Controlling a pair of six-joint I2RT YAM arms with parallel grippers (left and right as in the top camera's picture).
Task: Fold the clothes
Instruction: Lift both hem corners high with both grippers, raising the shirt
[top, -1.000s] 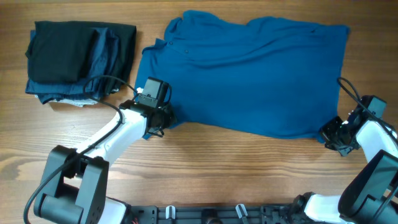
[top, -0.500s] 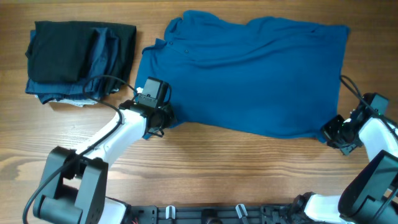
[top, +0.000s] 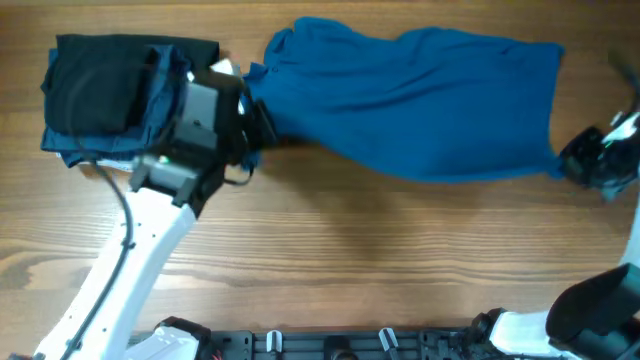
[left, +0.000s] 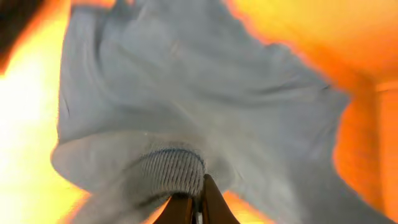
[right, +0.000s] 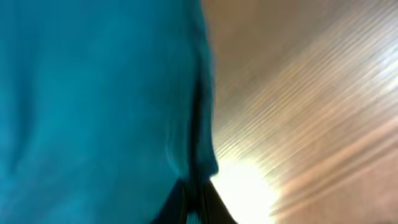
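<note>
The blue shirt (top: 420, 100) lies stretched along the far edge of the bench (top: 380, 260), collar end to the left and hem to the right. It runs from left of the middle almost to the right edge.

The left end effector (top: 256, 128) is clenched on the shirt's left end. In the left wrist view its fingers meet on the fabric just below a ribbed cuff (left: 171, 173), though the colours there are washed out.

The right end effector (top: 572, 160) is clenched on the shirt's near right corner, close to the right edge of the bench. In the right wrist view, which is blurred, its fingers pinch the cloth's edge with bare wood beside it.

Between the two grips the shirt's near edge sags in a shallow curve, with a soft shadow on the wood beneath it.

A pile of dark garments (top: 100, 95) sits folded in the far left corner, just beside the left arm's wrist.
</note>
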